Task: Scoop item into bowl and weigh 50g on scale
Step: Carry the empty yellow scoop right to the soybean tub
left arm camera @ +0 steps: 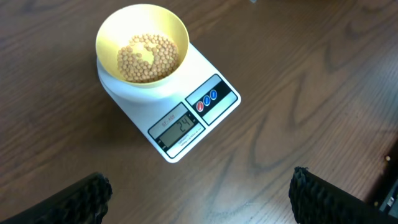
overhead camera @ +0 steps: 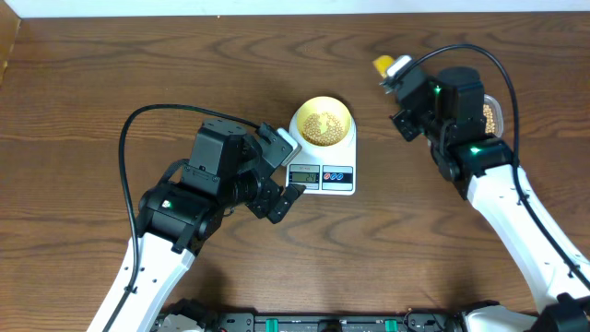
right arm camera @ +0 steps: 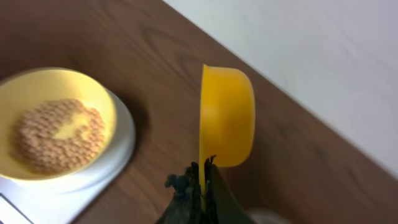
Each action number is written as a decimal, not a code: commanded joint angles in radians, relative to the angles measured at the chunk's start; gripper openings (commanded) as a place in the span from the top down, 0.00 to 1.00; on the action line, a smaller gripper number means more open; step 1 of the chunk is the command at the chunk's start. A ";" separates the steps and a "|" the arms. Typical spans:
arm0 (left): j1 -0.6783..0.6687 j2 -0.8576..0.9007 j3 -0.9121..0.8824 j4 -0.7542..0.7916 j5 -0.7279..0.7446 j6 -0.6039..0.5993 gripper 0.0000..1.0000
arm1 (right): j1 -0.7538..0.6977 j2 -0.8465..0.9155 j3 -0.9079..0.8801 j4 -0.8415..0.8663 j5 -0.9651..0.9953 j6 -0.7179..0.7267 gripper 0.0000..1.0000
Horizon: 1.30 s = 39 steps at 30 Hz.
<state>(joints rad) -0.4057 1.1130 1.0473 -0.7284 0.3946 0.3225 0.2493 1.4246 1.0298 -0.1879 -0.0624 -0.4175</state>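
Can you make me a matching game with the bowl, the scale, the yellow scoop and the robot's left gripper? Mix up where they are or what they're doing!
Things:
1. bowl
2. scale
3. scoop
4. left gripper

Places and states:
A. pinched in the shut right gripper
B. white, flat on the table
C. wide open, holding nothing
D. sitting on the scale, beans inside

Pairs: 1-D, 2-B, 3-A, 4-C
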 commanded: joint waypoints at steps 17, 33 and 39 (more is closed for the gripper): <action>0.006 0.005 0.001 0.001 0.013 0.017 0.06 | -0.154 -0.066 -0.005 -0.264 0.327 0.204 0.99; 0.006 0.005 0.001 0.000 0.013 0.017 0.06 | -0.171 -0.076 -0.005 -0.367 0.478 0.214 0.99; 0.006 0.005 0.001 0.001 0.013 0.017 0.06 | -0.207 -0.026 -0.005 -0.362 0.471 0.220 0.99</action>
<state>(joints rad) -0.4057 1.1130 1.0473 -0.7288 0.3946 0.3225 0.0601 1.3708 1.0267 -0.5522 0.3882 -0.2176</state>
